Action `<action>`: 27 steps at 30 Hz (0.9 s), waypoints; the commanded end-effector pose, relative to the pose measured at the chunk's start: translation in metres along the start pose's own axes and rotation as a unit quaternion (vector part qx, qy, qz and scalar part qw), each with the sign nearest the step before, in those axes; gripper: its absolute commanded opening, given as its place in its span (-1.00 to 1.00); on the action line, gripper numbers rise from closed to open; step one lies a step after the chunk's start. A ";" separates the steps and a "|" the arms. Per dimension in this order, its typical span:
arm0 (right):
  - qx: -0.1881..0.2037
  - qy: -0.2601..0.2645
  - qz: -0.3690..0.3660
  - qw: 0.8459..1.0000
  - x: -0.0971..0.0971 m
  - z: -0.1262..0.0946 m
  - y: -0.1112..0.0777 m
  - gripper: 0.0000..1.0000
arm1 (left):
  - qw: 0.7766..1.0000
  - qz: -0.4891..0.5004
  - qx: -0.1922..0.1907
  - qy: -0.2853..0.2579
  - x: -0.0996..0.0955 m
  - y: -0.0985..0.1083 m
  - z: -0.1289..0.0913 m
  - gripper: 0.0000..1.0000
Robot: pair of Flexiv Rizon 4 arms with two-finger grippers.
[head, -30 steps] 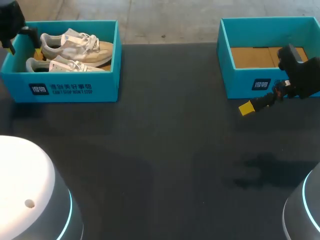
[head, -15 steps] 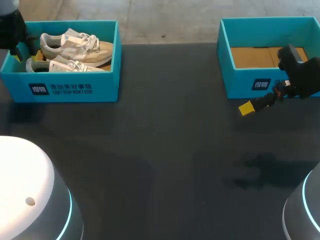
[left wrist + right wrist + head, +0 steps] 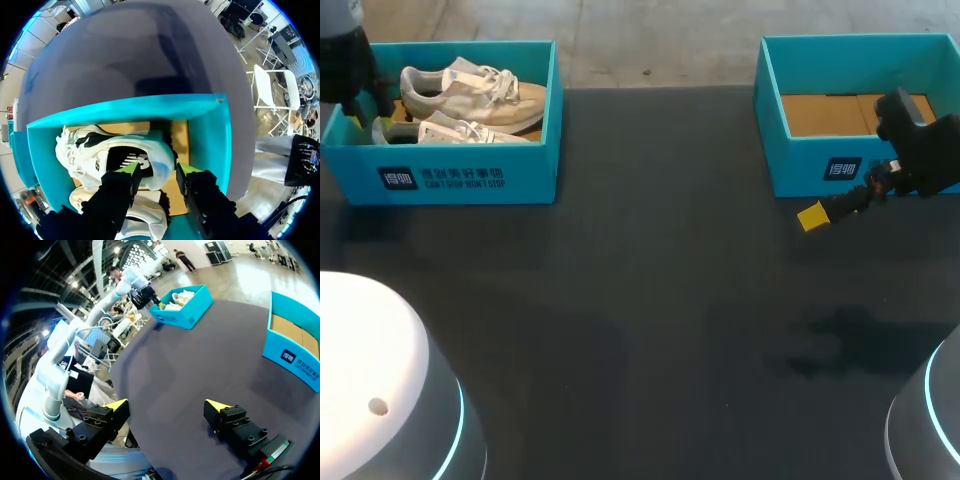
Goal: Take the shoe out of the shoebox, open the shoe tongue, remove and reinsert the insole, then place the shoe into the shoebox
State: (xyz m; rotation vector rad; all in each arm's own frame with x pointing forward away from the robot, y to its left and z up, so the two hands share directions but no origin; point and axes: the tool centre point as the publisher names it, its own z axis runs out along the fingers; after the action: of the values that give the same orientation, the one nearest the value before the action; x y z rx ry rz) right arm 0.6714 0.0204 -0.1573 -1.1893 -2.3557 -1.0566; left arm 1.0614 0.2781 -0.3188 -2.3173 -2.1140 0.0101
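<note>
Head view high behind table, left wrist close over shoebox, right wrist afar

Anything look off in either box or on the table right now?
Nothing stands out. The two shoes lie side by side inside the left shoebox, the right shoebox is empty, and both boxes look square and undamaged.
</note>
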 end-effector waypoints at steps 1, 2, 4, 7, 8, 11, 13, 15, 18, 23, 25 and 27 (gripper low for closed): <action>0.001 -0.001 0.001 1.000 0.000 0.001 0.001 1.00 | 1.000 -0.001 0.002 0.001 0.001 0.005 0.010 -0.08; 0.001 -0.001 0.001 1.000 0.000 0.001 0.001 1.00 | 1.000 -0.001 0.002 0.001 0.002 0.006 0.012 -0.10; 0.001 -0.001 0.001 1.000 0.000 0.001 0.001 1.00 | 1.000 0.000 0.002 0.001 0.002 0.006 0.014 -0.09; 0.001 -0.001 0.001 1.000 0.000 0.001 0.001 1.00 | 1.000 0.003 0.003 0.001 0.003 0.007 0.016 -0.09; 0.001 -0.001 0.001 1.000 0.000 0.001 0.001 1.00 | 1.000 0.006 0.004 0.001 0.003 0.007 0.017 -0.09; 0.001 -0.001 0.001 1.000 0.000 0.001 0.001 1.00 | 1.000 0.007 0.004 0.001 0.006 0.008 0.021 -0.08; 0.001 -0.001 0.001 1.000 0.000 0.001 0.001 1.00 | 1.000 0.006 0.004 0.001 0.008 0.009 0.023 -0.10; 0.001 -0.001 0.001 1.000 0.000 0.001 0.001 1.00 | 1.000 0.006 0.007 0.002 0.009 0.009 0.026 -0.12; 0.001 -0.001 0.001 1.000 0.000 0.001 0.001 1.00 | 1.000 0.005 0.010 0.003 0.011 0.009 0.030 -0.12; 0.001 -0.001 0.001 1.000 0.000 0.001 0.001 1.00 | 1.000 0.003 0.015 0.004 0.012 0.009 0.037 -0.10; 0.001 -0.001 0.001 1.000 0.000 0.001 0.001 1.00 | 1.000 0.006 0.017 0.003 0.011 0.009 0.038 -0.11; 0.001 -0.001 0.001 1.000 0.000 0.001 0.001 1.00 | 1.000 0.007 0.018 0.003 0.010 0.009 0.040 -0.11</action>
State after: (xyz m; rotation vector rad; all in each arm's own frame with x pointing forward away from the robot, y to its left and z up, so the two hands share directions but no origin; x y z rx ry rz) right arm 0.6714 0.0204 -0.1573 -1.1893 -2.3557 -1.0566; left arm 1.0675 0.2877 -0.3561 -2.3102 -2.0812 0.0360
